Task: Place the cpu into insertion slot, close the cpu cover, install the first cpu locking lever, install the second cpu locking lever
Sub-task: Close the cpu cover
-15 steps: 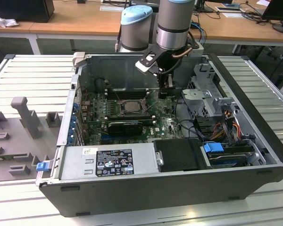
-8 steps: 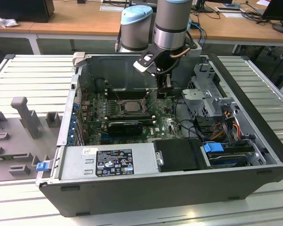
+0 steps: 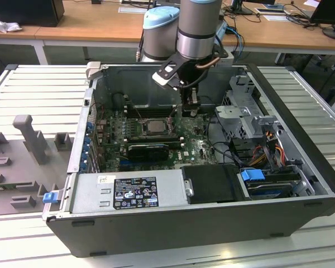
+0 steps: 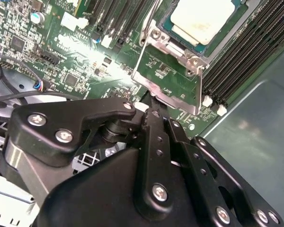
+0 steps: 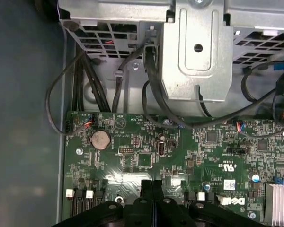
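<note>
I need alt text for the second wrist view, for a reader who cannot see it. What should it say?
The cpu lies in the insertion slot, and the cpu cover stands open beside it. The black gripper, its fingers together, points its tip close to the cover's free edge, above the green motherboard.

You see the cpu (image 4: 201,19) with a pale, matt metal face. The cpu cover (image 4: 182,101) is bare grey metal with a dull sheen. The gripper (image 4: 150,106) is matt black with shiny screws. The green motherboard (image 5: 146,161) looks glossy.
</note>
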Available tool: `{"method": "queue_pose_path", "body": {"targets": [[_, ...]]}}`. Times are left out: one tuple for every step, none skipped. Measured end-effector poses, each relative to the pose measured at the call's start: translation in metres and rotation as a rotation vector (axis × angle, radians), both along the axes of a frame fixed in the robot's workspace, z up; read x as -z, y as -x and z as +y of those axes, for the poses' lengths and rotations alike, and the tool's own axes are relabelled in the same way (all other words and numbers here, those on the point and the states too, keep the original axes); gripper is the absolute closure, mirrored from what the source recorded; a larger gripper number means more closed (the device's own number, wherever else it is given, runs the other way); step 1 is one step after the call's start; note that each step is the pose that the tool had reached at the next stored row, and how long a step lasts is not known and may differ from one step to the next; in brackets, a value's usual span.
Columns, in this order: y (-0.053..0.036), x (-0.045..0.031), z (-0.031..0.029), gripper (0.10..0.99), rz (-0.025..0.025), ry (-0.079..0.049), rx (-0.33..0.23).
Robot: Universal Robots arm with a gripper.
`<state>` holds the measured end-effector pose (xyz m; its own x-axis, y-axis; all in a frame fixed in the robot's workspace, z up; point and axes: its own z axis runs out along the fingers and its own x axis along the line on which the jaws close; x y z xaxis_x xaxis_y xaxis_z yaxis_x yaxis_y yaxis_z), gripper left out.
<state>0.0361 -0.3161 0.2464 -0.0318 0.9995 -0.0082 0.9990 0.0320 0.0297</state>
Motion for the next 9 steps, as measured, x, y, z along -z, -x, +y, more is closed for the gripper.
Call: {"method": "queue_pose_path", "body": {"targets": [[0.0005, 0.0, 0.0, 0.98, 0.0, 0.0, 0.0], [0.0011, 0.0, 0.0, 0.98, 0.0, 0.0, 0.0], [0.0022, 0.0, 0.0, 0.98, 0.0, 0.0, 0.0], [0.003, 0.0, 0.0, 0.98, 0.0, 0.0, 0.0], [0.0036, 0.0, 0.0, 0.98, 0.0, 0.0, 0.0], [0.0039, 0.0, 0.0, 0.98, 0.0, 0.0, 0.0], [0.0043, 0.0, 0.0, 0.98, 0.0, 0.0, 0.0], [0.0051, 0.0, 0.0, 0.98, 0.0, 0.0, 0.0], [0.0055, 0.0, 0.0, 0.98, 0.0, 0.0, 0.0]]}}
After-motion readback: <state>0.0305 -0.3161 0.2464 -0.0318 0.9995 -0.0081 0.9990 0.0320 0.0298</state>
